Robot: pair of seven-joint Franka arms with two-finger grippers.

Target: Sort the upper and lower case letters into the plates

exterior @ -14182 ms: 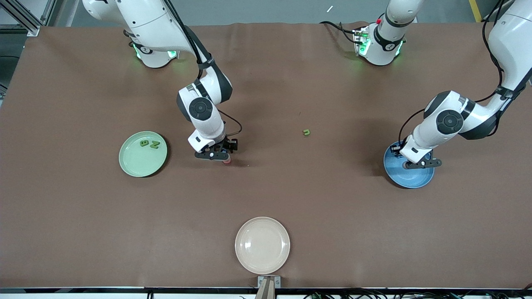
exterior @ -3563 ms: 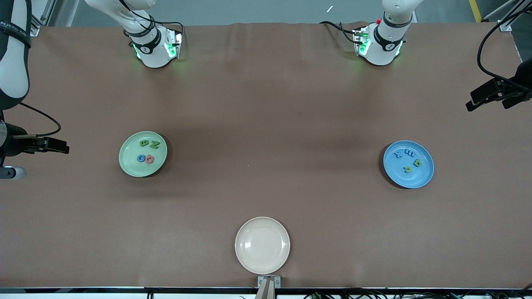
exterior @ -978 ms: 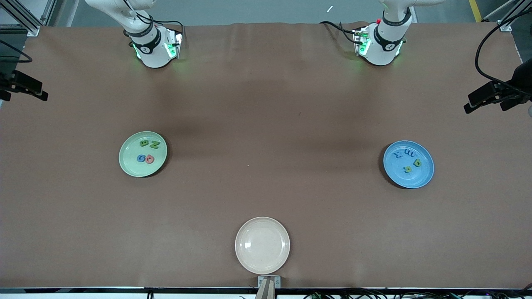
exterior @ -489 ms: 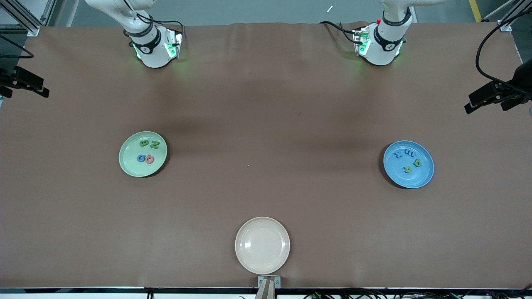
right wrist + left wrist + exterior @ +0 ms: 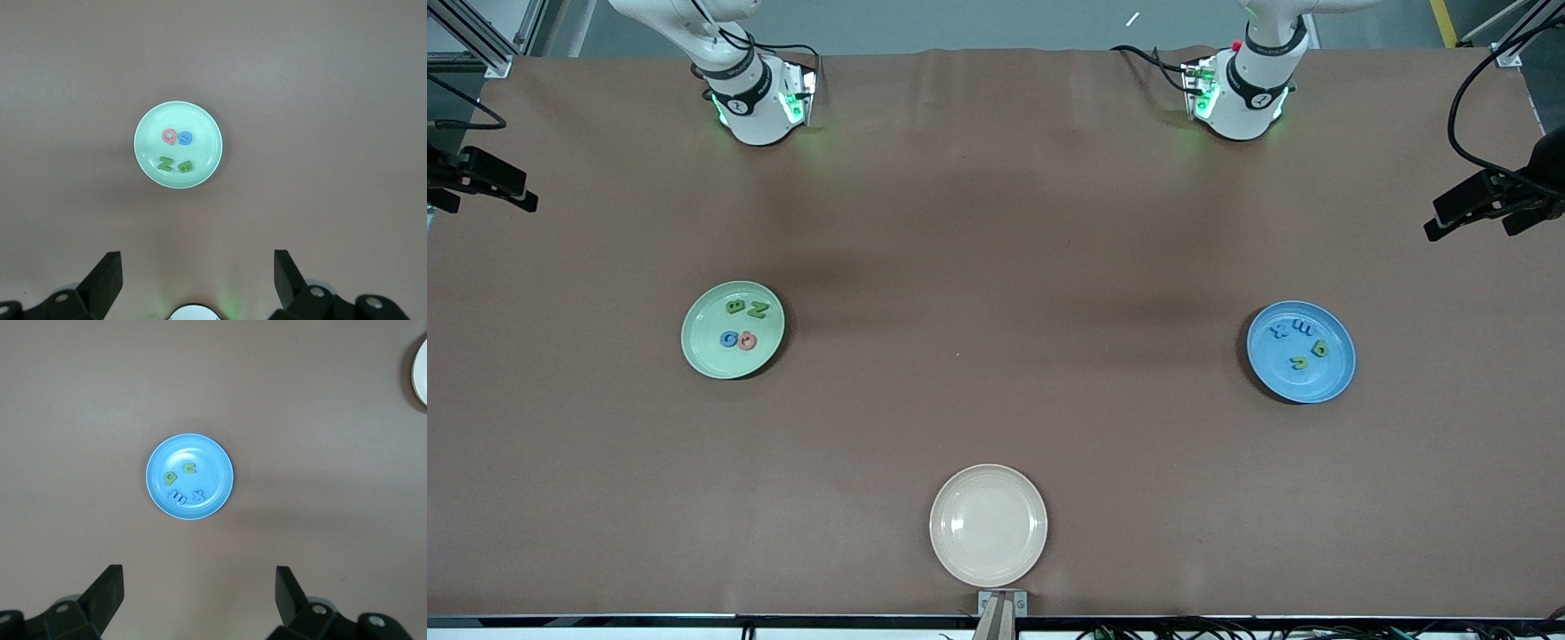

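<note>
Sorting looks finished: four letters in the mint green plate (image 5: pixel 733 330) at 9 o'clock of the table, four in the blue plate (image 5: pixel 1301 351) at 3 o'clock. Left gripper (image 5: pixel 197 600) and right gripper (image 5: pixel 197 277) open, empty, raised at the table ends. Little risk left, perhaps a misjudged case. Letter shapes clearer from the wrists; cream plate (image 5: pixel 988 524) at 6 o'clock whole only from the front.

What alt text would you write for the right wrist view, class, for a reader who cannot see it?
A pale mint green plate lies on a brown table, holding four small letters: a pink one, a blue one and two green ones. The right pincer hangs high above it, open and holding nothing.
</note>
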